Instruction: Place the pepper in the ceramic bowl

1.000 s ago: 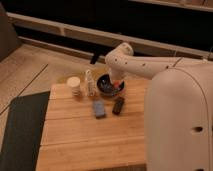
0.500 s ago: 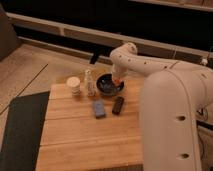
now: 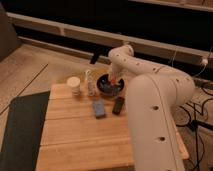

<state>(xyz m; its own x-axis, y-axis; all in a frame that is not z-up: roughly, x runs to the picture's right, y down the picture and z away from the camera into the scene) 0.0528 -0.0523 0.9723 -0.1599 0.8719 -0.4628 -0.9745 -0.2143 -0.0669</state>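
Observation:
The dark blue-black ceramic bowl sits at the back of the wooden table. My gripper reaches down from the white arm and hangs just over the bowl's middle. It is shut on the small orange-red pepper, which hangs at its tip, low over the bowl's inside. The arm hides part of the bowl's back rim.
A white cup and a small clear bottle stand left of the bowl. A blue rectangular object and a black oblong object lie in front of it. A dark panel lies at the table's left.
The gripper with the pepper has moved slightly down toward the bowl. The arm has swung and now fills less of the right side.

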